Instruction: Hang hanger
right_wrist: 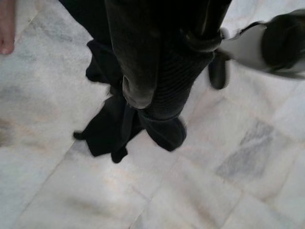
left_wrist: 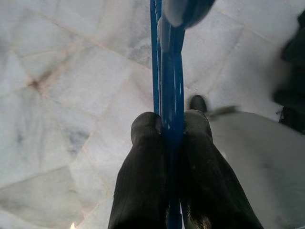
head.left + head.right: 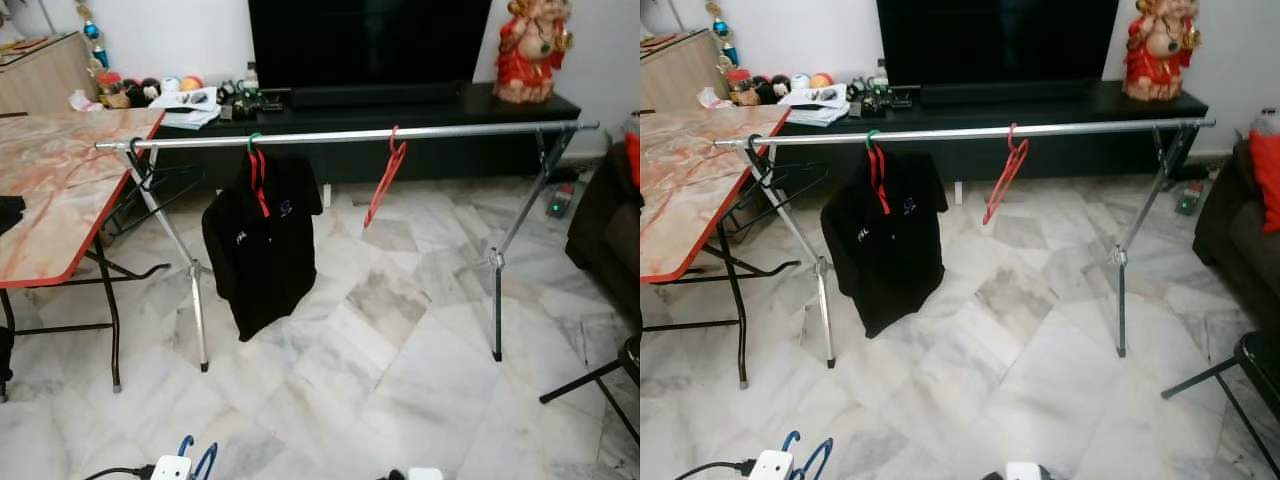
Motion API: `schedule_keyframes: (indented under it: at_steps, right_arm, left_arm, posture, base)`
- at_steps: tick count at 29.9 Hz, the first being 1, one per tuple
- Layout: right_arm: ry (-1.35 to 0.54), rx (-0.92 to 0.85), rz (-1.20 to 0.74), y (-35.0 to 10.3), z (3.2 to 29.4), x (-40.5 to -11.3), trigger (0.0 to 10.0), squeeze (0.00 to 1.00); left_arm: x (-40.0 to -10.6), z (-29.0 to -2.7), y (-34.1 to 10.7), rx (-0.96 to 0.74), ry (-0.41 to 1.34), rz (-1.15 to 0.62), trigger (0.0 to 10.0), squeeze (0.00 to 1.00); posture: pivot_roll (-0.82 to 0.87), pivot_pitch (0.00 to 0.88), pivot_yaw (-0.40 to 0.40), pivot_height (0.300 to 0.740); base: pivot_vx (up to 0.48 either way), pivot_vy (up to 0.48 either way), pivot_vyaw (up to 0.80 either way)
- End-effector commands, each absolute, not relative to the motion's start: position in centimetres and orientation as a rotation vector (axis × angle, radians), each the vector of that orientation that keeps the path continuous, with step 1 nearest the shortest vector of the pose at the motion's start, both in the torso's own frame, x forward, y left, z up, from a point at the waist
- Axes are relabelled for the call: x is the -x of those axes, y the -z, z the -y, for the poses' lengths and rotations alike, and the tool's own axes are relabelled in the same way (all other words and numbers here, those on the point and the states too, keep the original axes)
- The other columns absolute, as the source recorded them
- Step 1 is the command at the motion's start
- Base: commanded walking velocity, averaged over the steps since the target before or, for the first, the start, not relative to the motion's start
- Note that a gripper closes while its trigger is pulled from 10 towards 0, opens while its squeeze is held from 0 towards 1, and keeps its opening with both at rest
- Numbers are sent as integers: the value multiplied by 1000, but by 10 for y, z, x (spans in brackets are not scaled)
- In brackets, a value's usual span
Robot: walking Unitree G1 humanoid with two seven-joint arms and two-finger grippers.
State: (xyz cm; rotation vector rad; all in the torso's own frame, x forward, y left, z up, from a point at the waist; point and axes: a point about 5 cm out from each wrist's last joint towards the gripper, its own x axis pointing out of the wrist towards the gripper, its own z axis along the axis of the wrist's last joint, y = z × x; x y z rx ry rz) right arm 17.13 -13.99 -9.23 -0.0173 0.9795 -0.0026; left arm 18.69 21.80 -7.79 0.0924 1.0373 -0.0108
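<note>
Ribbed black pincer fingers (image 2: 143,171), rounded tips

i see a marble-top counter (image 3: 60,190) with red edge at left, a black tv stand (image 3: 400,120) behind, a red figurine (image 3: 532,50) on it, and marble floor (image 3: 400,350) below.

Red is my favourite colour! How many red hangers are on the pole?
1. A green hanger holds the black shirt, toward the left end of the pole; the red hanger hangs empty near its middle. None looks hidden.
</note>
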Motion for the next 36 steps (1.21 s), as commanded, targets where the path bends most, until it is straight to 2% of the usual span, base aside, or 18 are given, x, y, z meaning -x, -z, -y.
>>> schedule_keyframes:
  at_steps: [1, 8, 11, 13, 14, 15, 17, 19, 20, 22, 24, 29, 34, 36]
  right_arm:
    - [-19, 4, -962, 89, 127, -179, 10000, 0]
    - [-7, -1, -906, 79, 117, -198, 10000, 0]
    - [15, -4, -863, 72, 123, -210, 10000, 0]
    - [88, 7, -756, 61, 161, -226, 10000, 0]
    - [88, 7, -756, 61, 161, -226, 10000, 0]
    - [113, -4, -700, 56, 188, -226, 10000, 0]
    - [118, -2, -633, 47, 203, -234, 10000, 0]
    - [108, 9, -540, 30, 208, -253, 10000, 0]
    - [108, 9, -540, 30, 208, -253, 10000, 0]
    - [92, 37, -445, 6, 203, -282, 10000, 0]
    - [76, 88, -432, -2, 200, -292, 10000, 0]
    - [13, 89, -233, -49, 184, -332, 10000, 0]
    - [20, 138, -194, -71, 177, -349, 10000, 0]
    - [4, 159, -201, -79, 173, -356, 10000, 0]
  left_arm:
    - [-185, -224, 78, -113, 5, -1045, 10000, 0]
    - [-185, -224, 77, -112, 4, -1032, 10000, 0]
    - [-186, -224, 77, -105, -2, -1015, 10000, 0]
    - [-187, -224, 76, -116, -6, -1000, 10000, 0]
    - [-187, -224, 76, -116, -6, -1000, 10000, 0]
    - [-187, -224, 76, -113, -11, -993, 10000, 0]
    - [-187, -224, 76, -109, -11, -981, 10000, 0]
    - [-188, -224, 75, -109, -13, -959, 10000, 0]
    - [-188, -224, 75, -109, -13, -959, 10000, 0]
    - [-190, -224, 73, -113, -26, -908, 10000, 0]
    - [-190, -224, 72, -114, -23, -885, 10000, 0]
    - [-197, -219, 66, -149, 65, -785, 10000, 0]
    - [-201, -213, 63, -204, 184, -754, 10000, 0]
    - [-247, -212, 30, -206, 312, -629, 10000, 0]
  posture:
    - [12, 21, 34, 740]
    - [16, 21, 34, 740]
    - [17, 19, 34, 740]
    - [18, 16, 37, 740]
    - [18, 16, 37, 740]
    - [11, 14, 39, 740]
    - [2, 12, 40, 740]
    - [5, 8, 38, 740]
    - [5, 8, 38, 740]
    - [9, 3, 37, 740]
    - [14, 0, 37, 740]
    - [12, 0, 37, 740]
    - [10, 0, 29, 740]
    - [14, 0, 23, 740]
  base:
    - [0, 0, 0]
    - [0, 0, 0]
    - [0, 0, 0]
    - [0, 0, 0]
    - [0, 0, 0]
    - [0, 0, 0]
    - [0, 0, 0]
    - [0, 0, 0]
    - [0, 0, 0]
    - [0, 0, 0]
    - [0, 0, 0]
    - [0, 0, 0]
    - [0, 0, 0]
    - [0, 0, 0]
